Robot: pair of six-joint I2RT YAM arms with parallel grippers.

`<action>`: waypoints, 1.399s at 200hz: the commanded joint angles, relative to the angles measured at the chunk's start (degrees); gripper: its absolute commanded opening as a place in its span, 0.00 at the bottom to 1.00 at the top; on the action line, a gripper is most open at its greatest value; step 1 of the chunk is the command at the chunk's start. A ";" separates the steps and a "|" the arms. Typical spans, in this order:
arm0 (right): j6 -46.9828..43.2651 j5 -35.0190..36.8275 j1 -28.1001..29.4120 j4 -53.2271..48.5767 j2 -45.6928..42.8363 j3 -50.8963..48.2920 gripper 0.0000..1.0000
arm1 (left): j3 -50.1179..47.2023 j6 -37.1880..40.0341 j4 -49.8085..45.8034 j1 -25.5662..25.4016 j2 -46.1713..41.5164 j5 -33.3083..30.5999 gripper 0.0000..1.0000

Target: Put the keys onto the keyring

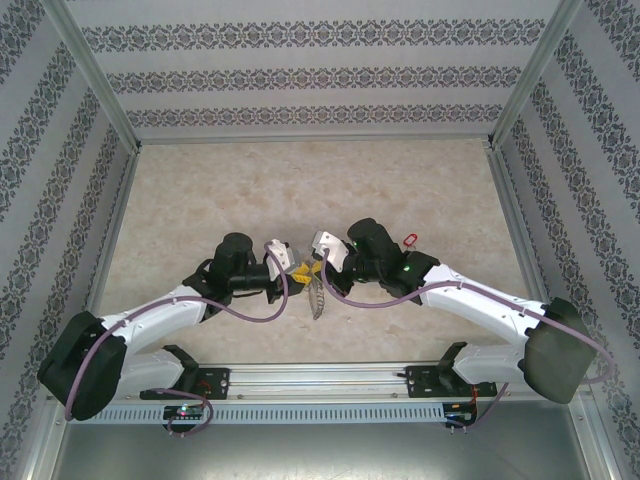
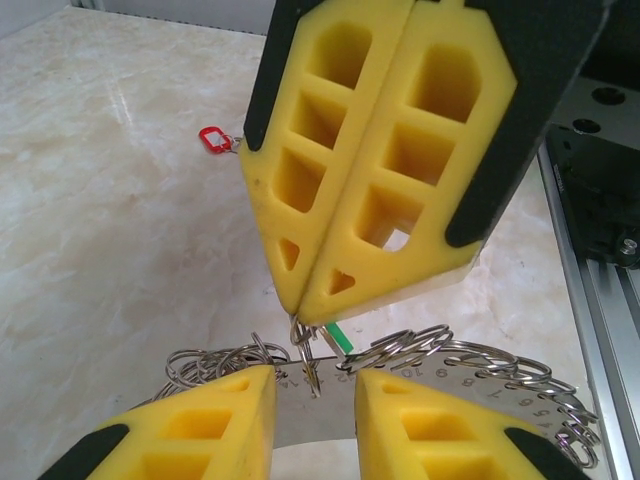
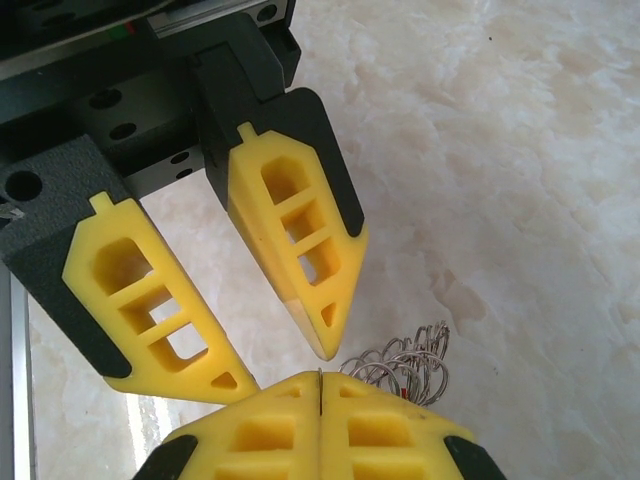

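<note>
Right claw (image 2: 310, 312) was pinched tight on the green key (image 2: 338, 336), hanging just above the keyring (image 2: 470, 385). Left claw (image 2: 315, 385) sat a bit parted, with the keyring's grey band showing across its gap. Red key (image 2: 213, 140) lay on the tabletop (image 2: 100, 220), well apart.

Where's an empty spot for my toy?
Bare: the far half of the table, up to the back wall, and its left edge. Crowded: the middle, where left gripper and right gripper meet at the keyring, red key nearby.

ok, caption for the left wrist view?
Right jaws pinch the green key at the keyring; left jaws open in foreground.
</note>
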 commanded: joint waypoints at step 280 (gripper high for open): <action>4.89 3.44 -2.84 0.84 0.75 -2.05 0.00 | -2.23 -1.98 10.34 0.17 2.83 -1.80 0.00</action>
